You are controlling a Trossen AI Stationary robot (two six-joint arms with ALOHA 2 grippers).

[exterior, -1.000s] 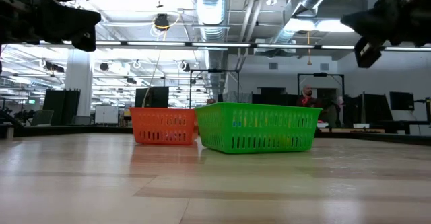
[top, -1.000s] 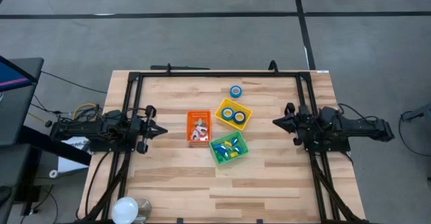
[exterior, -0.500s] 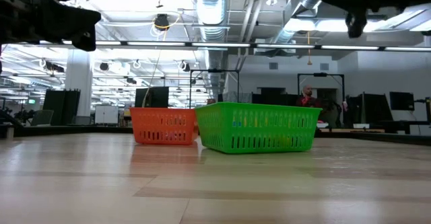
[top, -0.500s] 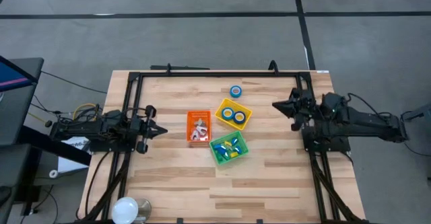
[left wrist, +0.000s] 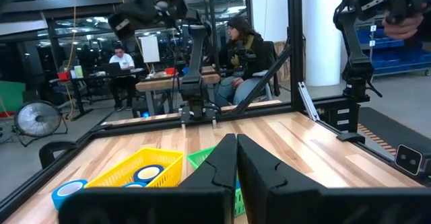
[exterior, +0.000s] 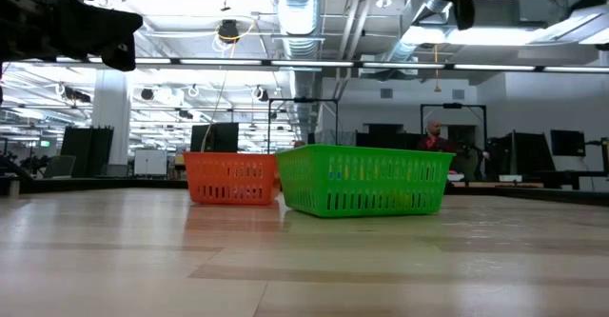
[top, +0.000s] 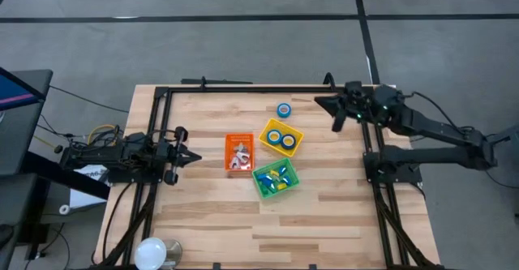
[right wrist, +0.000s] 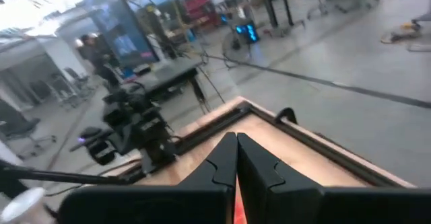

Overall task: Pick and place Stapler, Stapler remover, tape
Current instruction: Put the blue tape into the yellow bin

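One loose blue tape roll (top: 283, 109) lies flat on the table near the far edge. Two more tape rolls sit in the yellow bin (top: 281, 137). The orange bin (top: 239, 152) holds pale staple removers, and the green bin (top: 276, 177) holds small blue and yellow staplers. My right gripper (top: 318, 102) is shut and hovers right of the loose roll, above the table. My left gripper (top: 193, 156) is shut and waits at the table's left, pointing toward the bins. In the left wrist view the shut fingers (left wrist: 236, 142) point over the green bin.
A dark metal frame (top: 259, 89) runs along the table's far and side edges. The three bins cluster at the table's middle; in the low view the orange bin (exterior: 231, 179) and green bin (exterior: 363, 180) stand side by side. A white round lamp (top: 151, 252) sits at the near left corner.
My right arm has swung from the table's right side toward the far edge and leftward, toward the loose tape roll, rising in the low view. Its fingers have stayed shut. The left arm and all the bins have kept still.
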